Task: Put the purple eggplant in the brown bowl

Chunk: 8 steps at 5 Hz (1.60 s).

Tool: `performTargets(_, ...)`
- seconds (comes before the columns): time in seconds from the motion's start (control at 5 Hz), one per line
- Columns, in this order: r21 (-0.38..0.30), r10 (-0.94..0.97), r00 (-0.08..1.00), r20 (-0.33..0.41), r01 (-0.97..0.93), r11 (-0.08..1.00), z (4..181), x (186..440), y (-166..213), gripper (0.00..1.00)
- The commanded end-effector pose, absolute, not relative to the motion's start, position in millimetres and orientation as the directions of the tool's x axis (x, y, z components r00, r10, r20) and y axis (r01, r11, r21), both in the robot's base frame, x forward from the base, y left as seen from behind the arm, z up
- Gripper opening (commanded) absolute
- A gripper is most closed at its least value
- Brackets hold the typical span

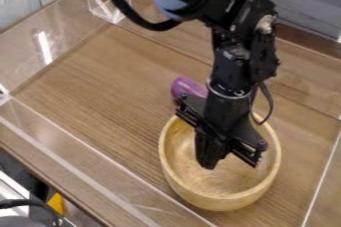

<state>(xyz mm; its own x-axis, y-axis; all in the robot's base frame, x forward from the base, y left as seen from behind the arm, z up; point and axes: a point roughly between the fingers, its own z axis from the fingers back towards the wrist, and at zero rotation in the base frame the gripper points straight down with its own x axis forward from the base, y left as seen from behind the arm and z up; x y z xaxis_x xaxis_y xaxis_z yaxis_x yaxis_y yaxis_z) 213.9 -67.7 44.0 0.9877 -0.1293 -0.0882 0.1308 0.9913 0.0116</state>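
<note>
The brown bowl [170,163] stands on the wooden table at the lower middle of the camera view. My gripper [212,157] points straight down into it, its black fingers together low inside the bowl with nothing seen between them. The purple eggplant [185,89] lies just beyond the bowl's far rim, to the left of my wrist, which hides part of it. Whether it touches the rim I cannot tell.
Clear plastic walls [51,34] enclose the wooden tabletop [114,82] on the left and front. My black arm [220,12] and its cables reach in from the top. The table's front edge runs along the lower left.
</note>
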Motion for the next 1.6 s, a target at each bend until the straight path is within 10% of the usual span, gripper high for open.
performTargets(0.0, 0.011, -0.133, 0.990, -0.047, 0.133, 0.991, 50.5, 224.7, -72.0, 0.00)
performTargets(0.2, 0.007, -0.131, 0.990, -0.052, 0.131, 0.991, 48.8, 223.6, -72.6, 1.00)
performTargets(1.4, 0.003, -0.097, 0.995, -0.037, 0.097, 0.995, 47.5, 229.5, -67.8, 1.00)
